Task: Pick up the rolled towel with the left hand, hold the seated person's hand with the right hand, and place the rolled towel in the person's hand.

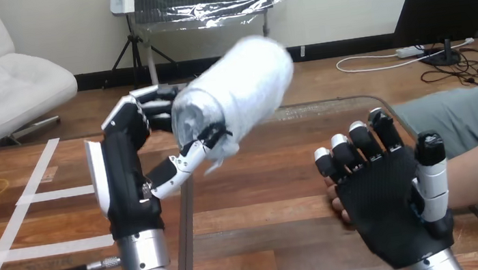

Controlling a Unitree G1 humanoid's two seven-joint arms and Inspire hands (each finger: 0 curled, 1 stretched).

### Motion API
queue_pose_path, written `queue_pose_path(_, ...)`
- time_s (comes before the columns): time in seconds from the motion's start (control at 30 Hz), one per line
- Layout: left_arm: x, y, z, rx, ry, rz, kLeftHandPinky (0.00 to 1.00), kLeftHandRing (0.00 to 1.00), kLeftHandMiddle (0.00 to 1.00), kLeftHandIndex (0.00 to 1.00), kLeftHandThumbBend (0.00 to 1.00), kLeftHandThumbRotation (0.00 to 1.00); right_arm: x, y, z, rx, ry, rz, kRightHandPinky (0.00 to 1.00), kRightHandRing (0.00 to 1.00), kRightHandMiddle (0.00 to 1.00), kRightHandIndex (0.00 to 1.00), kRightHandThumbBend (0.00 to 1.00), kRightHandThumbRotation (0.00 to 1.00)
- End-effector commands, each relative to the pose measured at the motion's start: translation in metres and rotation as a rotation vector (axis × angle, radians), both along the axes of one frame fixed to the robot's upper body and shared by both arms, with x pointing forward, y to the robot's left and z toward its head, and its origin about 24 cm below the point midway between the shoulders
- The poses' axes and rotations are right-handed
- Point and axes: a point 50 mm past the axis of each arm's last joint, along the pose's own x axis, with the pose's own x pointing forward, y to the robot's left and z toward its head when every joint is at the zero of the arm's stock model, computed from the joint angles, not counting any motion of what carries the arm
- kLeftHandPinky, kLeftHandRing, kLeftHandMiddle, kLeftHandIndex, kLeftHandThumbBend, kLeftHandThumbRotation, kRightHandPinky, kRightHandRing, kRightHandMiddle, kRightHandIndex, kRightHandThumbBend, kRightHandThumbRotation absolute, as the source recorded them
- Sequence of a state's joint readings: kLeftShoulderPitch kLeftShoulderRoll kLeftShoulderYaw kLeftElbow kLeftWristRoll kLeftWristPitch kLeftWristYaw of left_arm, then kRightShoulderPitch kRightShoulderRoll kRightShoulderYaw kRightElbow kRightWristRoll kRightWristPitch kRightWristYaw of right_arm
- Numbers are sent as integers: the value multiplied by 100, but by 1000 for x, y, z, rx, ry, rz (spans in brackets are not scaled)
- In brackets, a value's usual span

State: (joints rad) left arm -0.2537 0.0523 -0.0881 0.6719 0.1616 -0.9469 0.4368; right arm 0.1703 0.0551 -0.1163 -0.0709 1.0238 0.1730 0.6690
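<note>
Head view: left robot hand (126, 180) raised, gripping towel (239, 90).

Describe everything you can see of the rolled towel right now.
The rolled towel is a thick white cylinder of soft-looking cloth; its near end looks glossy, perhaps film-wrapped. It is raised above the wooden table and tilted, its near end lower at the view's left, its far end higher to the right. The left hand grips its near end, fingers curled round the back, thumb underneath. Nothing else touches it; it is apart from the person's hand.
</note>
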Motion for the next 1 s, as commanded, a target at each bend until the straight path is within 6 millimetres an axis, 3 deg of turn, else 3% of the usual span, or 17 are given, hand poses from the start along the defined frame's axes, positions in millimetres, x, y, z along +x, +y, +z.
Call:
queue_pose_path(0.0,4,2,24,-24,-132,-11,46,43,45,55,55,1,15,7,15,55,-86,-4,31,37,42,44,94,22)
queue_pose_path(0.7,1,3,22,-137,-108,-60,48,44,45,54,58,0,18,7,15,62,-89,6,32,37,42,44,95,22)
queue_pose_path(0.97,-4,0,20,-203,-89,-178,50,44,44,54,59,0,19,-4,18,-42,-117,-64,32,38,43,44,94,26)
